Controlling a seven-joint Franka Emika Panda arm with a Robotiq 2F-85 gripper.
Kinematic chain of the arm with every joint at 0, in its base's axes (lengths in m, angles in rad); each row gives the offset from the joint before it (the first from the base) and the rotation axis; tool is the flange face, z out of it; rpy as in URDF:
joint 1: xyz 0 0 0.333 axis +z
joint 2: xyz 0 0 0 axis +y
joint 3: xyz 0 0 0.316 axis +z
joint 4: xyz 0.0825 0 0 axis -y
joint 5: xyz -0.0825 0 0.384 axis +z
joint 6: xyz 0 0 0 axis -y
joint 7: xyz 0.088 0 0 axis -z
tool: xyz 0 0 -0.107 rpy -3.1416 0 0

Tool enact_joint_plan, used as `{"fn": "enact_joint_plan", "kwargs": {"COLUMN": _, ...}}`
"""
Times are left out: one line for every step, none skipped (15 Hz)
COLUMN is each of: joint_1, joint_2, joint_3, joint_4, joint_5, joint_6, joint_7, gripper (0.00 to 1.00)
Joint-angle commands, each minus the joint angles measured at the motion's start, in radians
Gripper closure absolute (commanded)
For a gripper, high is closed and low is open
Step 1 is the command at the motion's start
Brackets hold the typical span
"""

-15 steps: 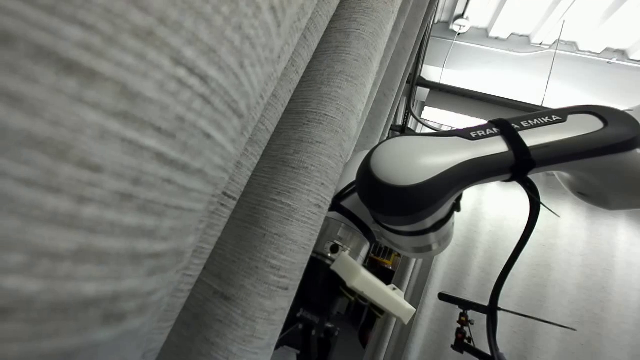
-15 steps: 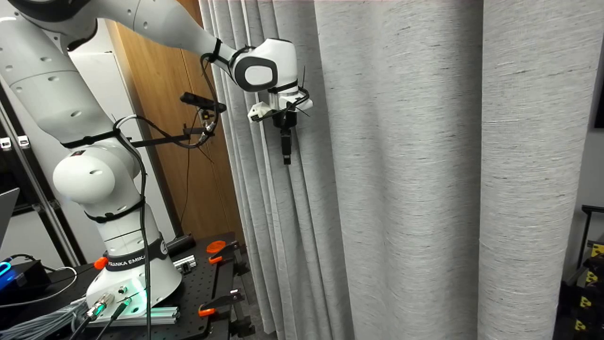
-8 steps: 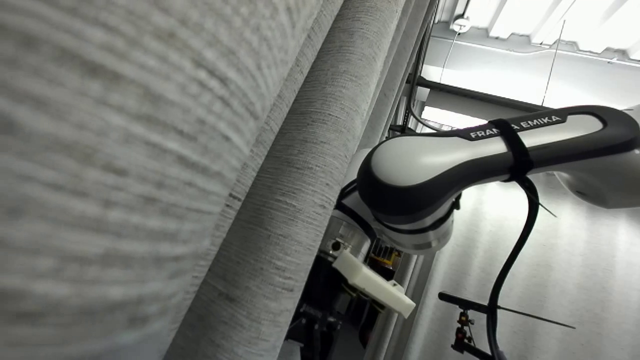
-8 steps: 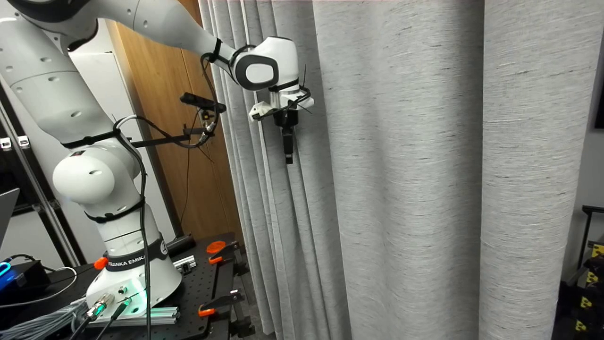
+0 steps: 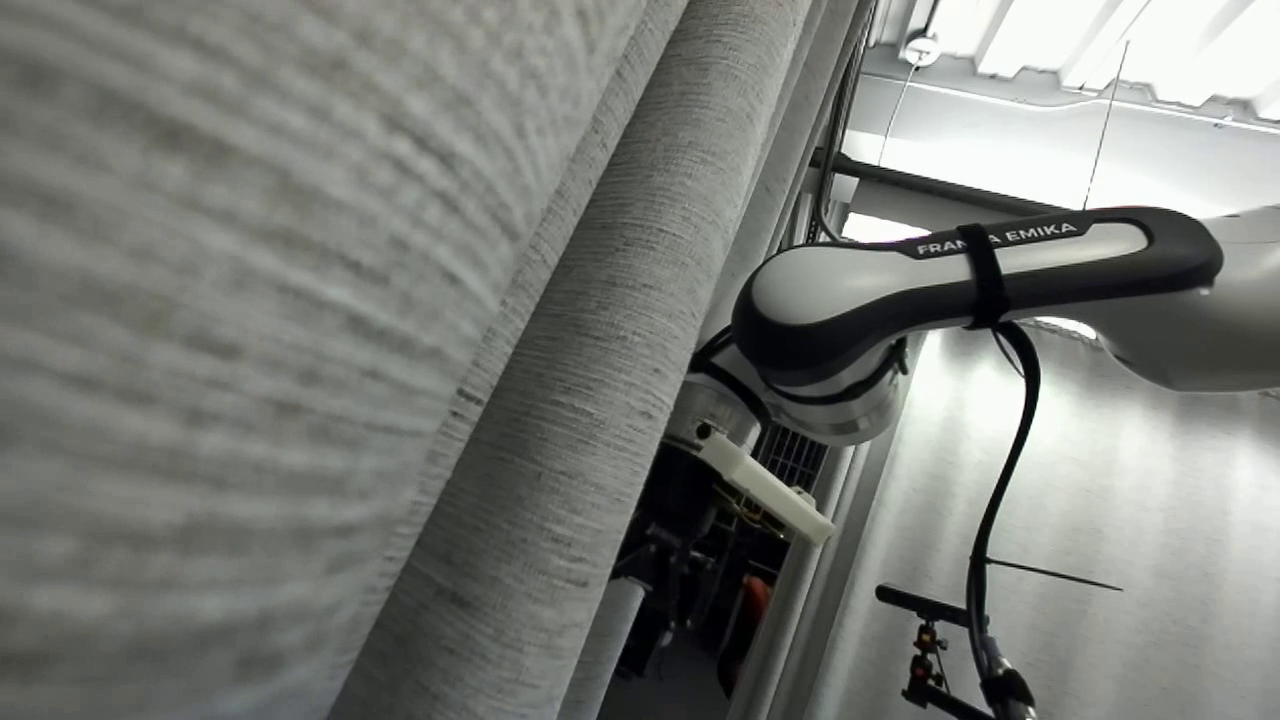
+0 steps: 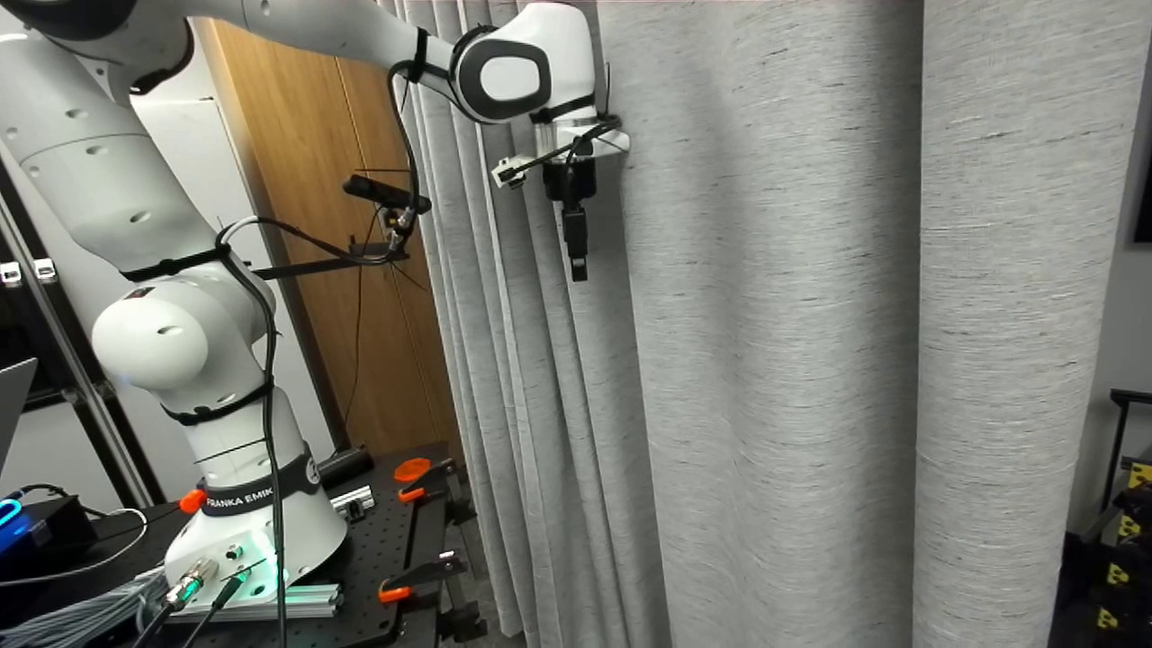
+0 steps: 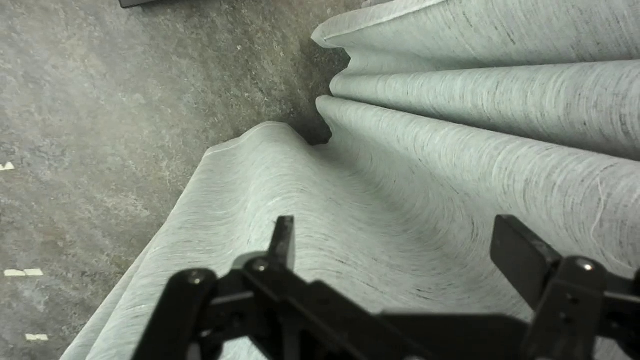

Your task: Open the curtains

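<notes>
A: Largest item, and its edges?
B: Curtains (image 6: 774, 324), filling most of the right side of an exterior view. Seen from the wrist, their lower edge runs in uneven waves, pale-lined, above or on the floor (image 7: 125, 110); cannot tell which. Bare floor spreads to the left in that view.

A: Cloth?
B: Light-grey heathered weave, fine dark streaks. Broad rounded folds at the far side; narrow, tight pleats nearer the arm (image 6: 126, 189).

A: Next down?
B: Upright brown wood-grain panels (image 6: 315, 135), behind the arm. Arm itself smooth, white, with black straps and cable, bent, reaching beyond the edge of the desk (image 6: 378, 549). A narrow dark strip of floor lies between desk and fabric.

A: Desk surface?
B: Black, flat, a grid of small holes. Arm base stands on it.

A: Hand (image 7: 400, 245)?
B: Fingers spread wide, holding nothing; cloth shows through the gap. Fingertip contact with fabric: cannot tell.

A: Smallest?
B: Clamps (image 6: 427, 573) with orange ends, on the desk edge; then short pale marks (image 7: 24, 272) on the floor.
</notes>
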State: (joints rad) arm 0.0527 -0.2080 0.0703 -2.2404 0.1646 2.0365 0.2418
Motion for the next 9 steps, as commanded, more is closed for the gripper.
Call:
{"fn": "enact_joint_plan", "kwargs": {"joint_1": -0.001, "joint_2": 0.001, "joint_3": 0.003, "joint_4": 0.002, "joint_5": 0.0, "joint_6": -0.002, "joint_7": 0.0, "gripper": 0.0}}
{"fn": "enact_joint_plan", "kwargs": {"joint_1": -0.001, "joint_2": 0.002, "joint_3": 0.003, "joint_4": 0.002, "joint_5": 0.0, "joint_6": -0.002, "joint_7": 0.0, "gripper": 0.0}}
{"fn": "enact_joint_plan", "kwargs": {"joint_1": -0.001, "joint_2": 0.002, "joint_3": 0.003, "joint_4": 0.002, "joint_5": 0.0, "joint_6": -0.002, "joint_7": 0.0, "gripper": 0.0}}
{"fn": "enact_joint_plan", "kwargs": {"joint_1": -0.001, "joint_2": 0.002, "joint_3": 0.003, "joint_4": 0.002, "joint_5": 0.0, "joint_6": -0.002, "joint_7": 0.0, "gripper": 0.0}}
{"fn": "enact_joint_plan", "kwargs": {"joint_1": -0.001, "joint_2": 0.002, "joint_3": 0.003, "joint_4": 0.002, "joint_5": 0.0, "joint_6": -0.002, "joint_7": 0.0, "gripper": 0.0}}
{"fn": "enact_joint_plan", "kwargs": {"joint_1": -0.001, "joint_2": 0.001, "joint_3": 0.003, "joint_4": -0.001, "joint_5": -0.002, "joint_6": 0.009, "joint_7": -0.001, "gripper": 0.0}}
{"fn": "enact_joint_plan", "kwargs": {"joint_1": -0.001, "joint_2": 0.001, "joint_3": 0.003, "joint_4": -0.003, "joint_5": 0.004, "joint_6": 0.011, "joint_7": 0.001, "gripper": 0.0}}
{"fn": "enact_joint_plan", "kwargs": {"joint_1": -0.001, "joint_2": 0.001, "joint_3": 0.004, "joint_4": -0.004, "joint_5": 0.006, "joint_6": 0.008, "joint_7": 0.011, "gripper": 0.0}}
{"fn": "enact_joint_plan", "kwargs": {"joint_1": -0.003, "joint_2": 0.0, "joint_3": 0.005, "joint_4": -0.005, "joint_5": 0.001, "joint_6": 0.01, "joint_7": 0.022, "gripper": 0.0}}
